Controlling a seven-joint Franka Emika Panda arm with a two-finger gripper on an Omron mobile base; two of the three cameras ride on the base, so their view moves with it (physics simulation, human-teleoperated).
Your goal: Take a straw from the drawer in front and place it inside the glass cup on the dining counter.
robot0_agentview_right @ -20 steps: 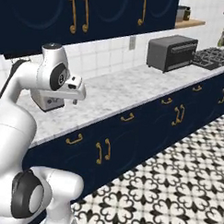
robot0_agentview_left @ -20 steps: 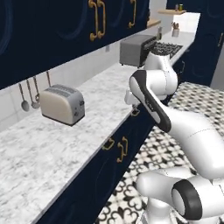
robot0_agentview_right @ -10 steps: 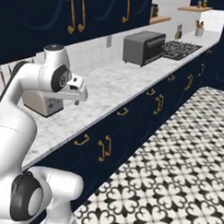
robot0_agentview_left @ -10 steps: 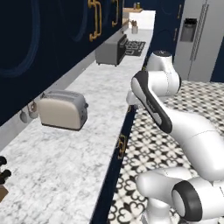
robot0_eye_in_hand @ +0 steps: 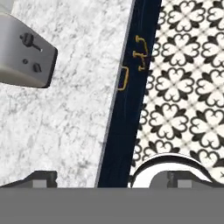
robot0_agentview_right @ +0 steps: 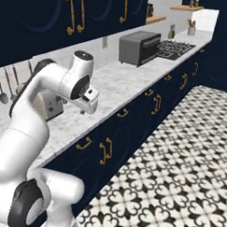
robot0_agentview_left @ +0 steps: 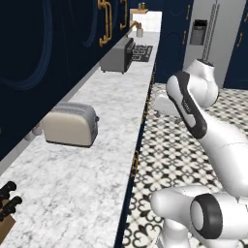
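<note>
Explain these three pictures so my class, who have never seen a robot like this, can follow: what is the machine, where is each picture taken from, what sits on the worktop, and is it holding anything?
The white jointed machine is a robot arm on a base that can drive, in a computer-rendered kitchen. Two pictures come from cameras on the base, behind the arm: one from its left, one from its right. The third comes from a camera on the hand, looking down past the gripper, whose two dark fingertips show at the bottom.

On the marbled worktop stand a silver toaster, a dark toaster oven farther along, and a knife block at the near end. Below the worktop are navy cabinet fronts with brass handles, then a patterned tile floor.

Nothing lies between the fingertips: the gripper is open and empty, above the worktop's front edge.
</note>
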